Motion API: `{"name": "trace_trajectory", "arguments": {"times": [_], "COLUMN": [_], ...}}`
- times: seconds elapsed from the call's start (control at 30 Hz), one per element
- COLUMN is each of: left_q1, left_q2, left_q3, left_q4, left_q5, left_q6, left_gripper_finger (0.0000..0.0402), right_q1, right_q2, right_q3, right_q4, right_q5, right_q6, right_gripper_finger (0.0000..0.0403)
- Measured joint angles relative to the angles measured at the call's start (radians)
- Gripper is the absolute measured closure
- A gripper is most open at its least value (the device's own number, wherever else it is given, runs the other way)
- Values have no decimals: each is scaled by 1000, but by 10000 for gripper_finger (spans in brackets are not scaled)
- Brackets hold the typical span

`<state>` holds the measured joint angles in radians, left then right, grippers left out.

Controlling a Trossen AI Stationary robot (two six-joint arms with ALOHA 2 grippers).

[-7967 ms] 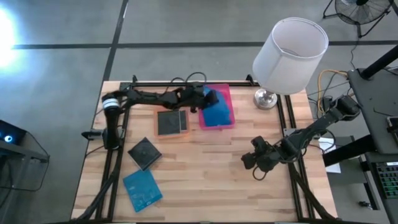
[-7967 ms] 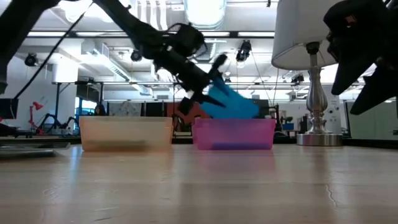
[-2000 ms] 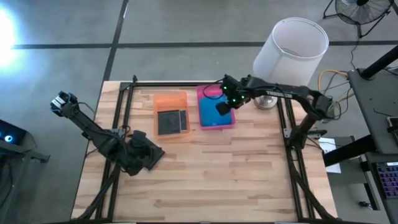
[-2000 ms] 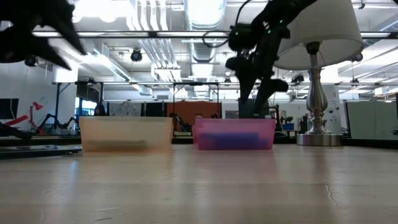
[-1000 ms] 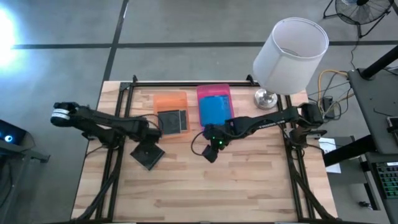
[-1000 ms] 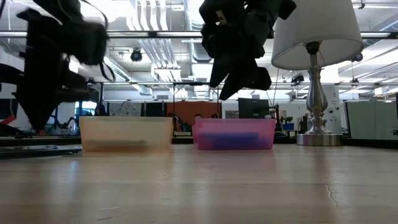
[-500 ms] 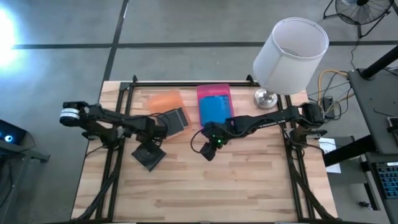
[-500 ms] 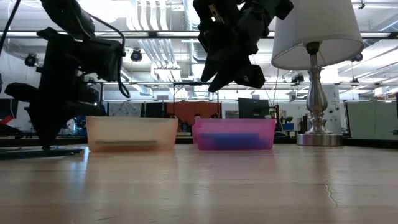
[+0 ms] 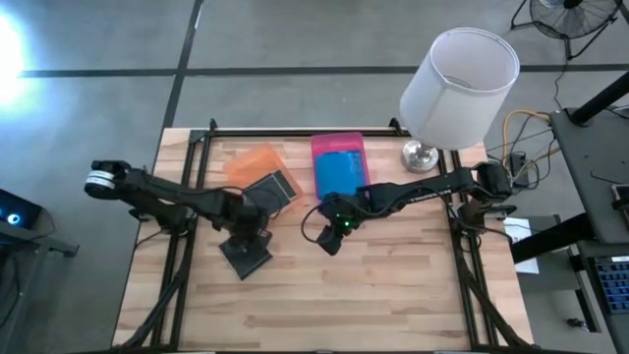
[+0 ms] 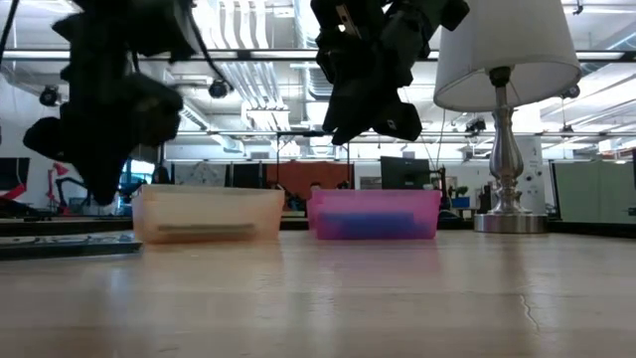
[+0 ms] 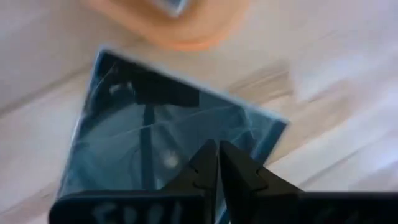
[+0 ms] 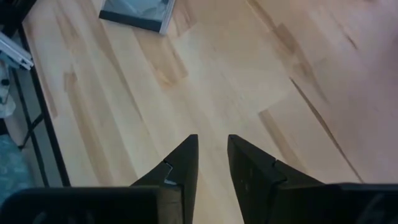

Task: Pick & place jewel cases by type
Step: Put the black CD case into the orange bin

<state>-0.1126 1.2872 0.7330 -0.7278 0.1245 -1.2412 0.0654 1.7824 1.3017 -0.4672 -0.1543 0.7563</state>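
Note:
A dark jewel case point(image 9: 246, 258) lies flat on the wooden table, askew; it also shows in the wrist views point(image 11: 149, 137) point(image 12: 138, 14). My left gripper point(image 9: 247, 232) point(image 11: 217, 152) hangs shut right over it. Behind it, turned askew, stands the orange tray point(image 9: 252, 159) with another dark case point(image 9: 273, 189) at its near right side. The pink tray point(image 9: 339, 144) holds blue cases point(image 9: 339, 175). My right gripper point(image 9: 329, 241) point(image 12: 211, 146) hovers open over bare wood near the pink tray, nothing between its fingers. My left gripper points down with its shut fingertips point(image 11: 208, 163) over the top face of the dark case point(image 11: 168, 158), which lies flat on the table. Whether the tips touch the case I cannot tell.
A lamp with a white shade point(image 9: 458, 71) stands on its metal base point(image 9: 421, 155) at the far right corner. Black frame rails point(image 9: 182, 246) run along the table's left and right sides. Bare wood point(image 9: 373, 295) fills the near half.
My left gripper has gone from beside the orange tray toward the table's near edge, over the dark case. The orange tray has been turned askew and shoved a little toward the far left. The dark case on the table has slid toward the near right and turned.

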Motion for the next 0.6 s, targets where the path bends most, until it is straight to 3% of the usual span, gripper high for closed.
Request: {"name": "trace_trajectory", "arguments": {"times": [0.17,0.33,0.6], "left_q1": [-119,-263,-445], "left_q2": [-24,0,151], "left_q3": [39,42,51], "left_q4": [-153,-61,123], "left_q5": [-274,-305,-410], "left_q6": [-203,-327,-468], "left_gripper_finger": [401,401,401], "right_q1": [6,9,9], "right_q2": [0,0,0], "right_q3": [0,0,0], "right_q4": [1,3,2], "right_q5": [0,-3,-3], "right_q6": [0,0,-5], "right_gripper_finger": [323,321,330]}}
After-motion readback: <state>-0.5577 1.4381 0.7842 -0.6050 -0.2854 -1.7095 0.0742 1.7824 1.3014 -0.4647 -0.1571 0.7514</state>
